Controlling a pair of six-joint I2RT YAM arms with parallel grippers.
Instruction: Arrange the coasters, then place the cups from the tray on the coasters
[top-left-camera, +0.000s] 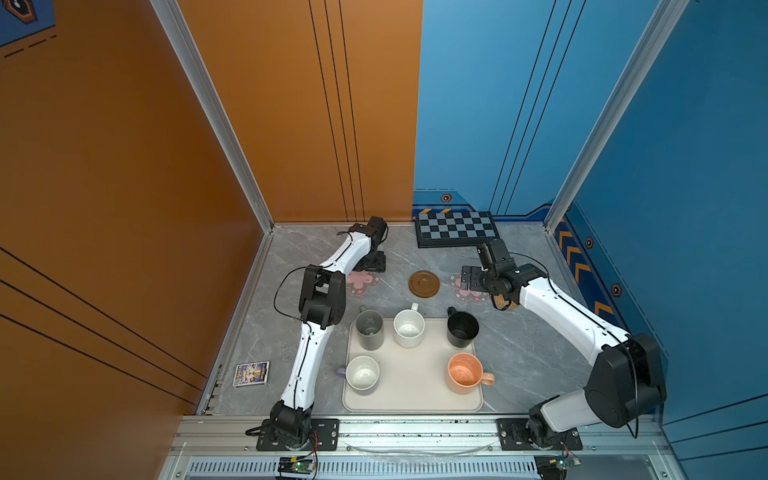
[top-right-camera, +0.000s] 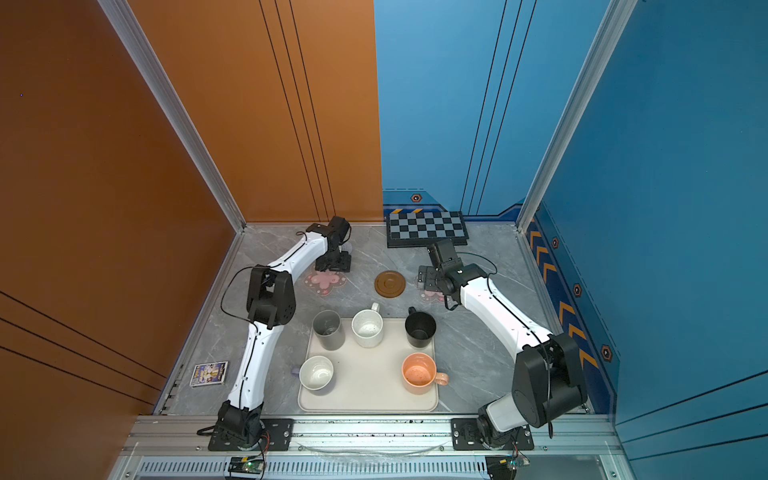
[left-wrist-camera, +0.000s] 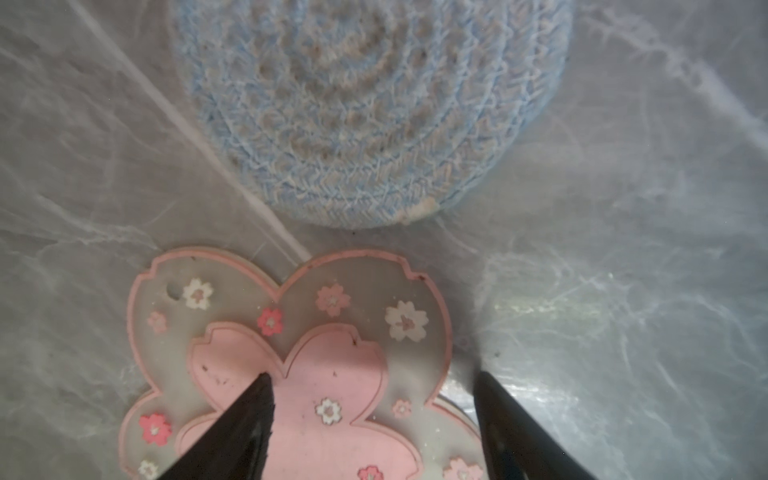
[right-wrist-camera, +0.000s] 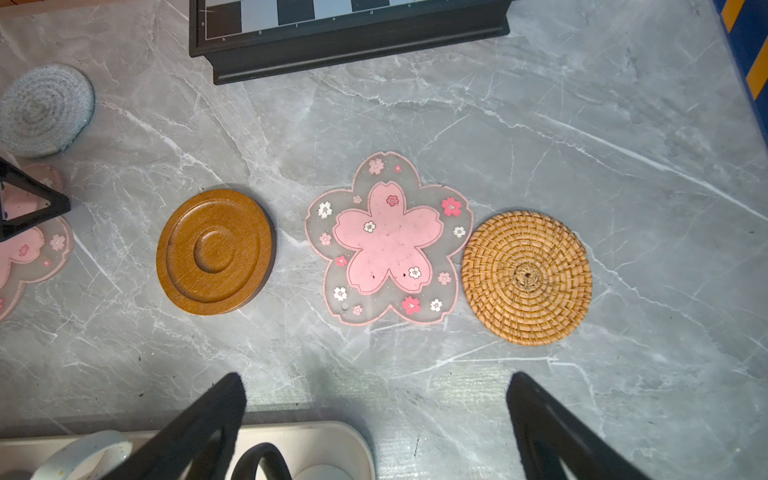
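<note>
**Arrangement stage, late; cup stage not begun.** Five coasters lie flat on the table (top-left-camera: 519, 353) beyond the tray (top-left-camera: 415, 374); four form a row, left to right in both top views: left flower coaster (top-left-camera: 362, 283), brown disc (top-left-camera: 424, 284), right flower coaster (right-wrist-camera: 388, 239), rattan coaster (right-wrist-camera: 527, 277), the last two touching or just beside each other; the knitted coaster (right-wrist-camera: 43, 109) sits farther back, behind the left flower coaster and out of line, so by judgement it remains to be brought in.

All five cups stand upright on the tray, none on a coaster: grey cup (top-left-camera: 370, 330), speckled cup (top-left-camera: 409, 328) and black cup (top-left-camera: 461, 329) along the far edge; lavender cup (top-left-camera: 362, 373) and peach cup (top-left-camera: 465, 373) along the near edge.

Left end effector (left-wrist-camera: 372, 375) spread, low over the left flower coaster, one finger above its pink centre, the other past its rim; contact cannot be told; nothing pinched. Right end effector (right-wrist-camera: 377, 377) spread wide and empty, between the row and the tray.

Orientation: coasters round or five-petalled, hence no long axis; the row and the tray's long axis both run left to right; handles point far-left (grey, black), far (speckled), left (lavender), right (peach).
</note>
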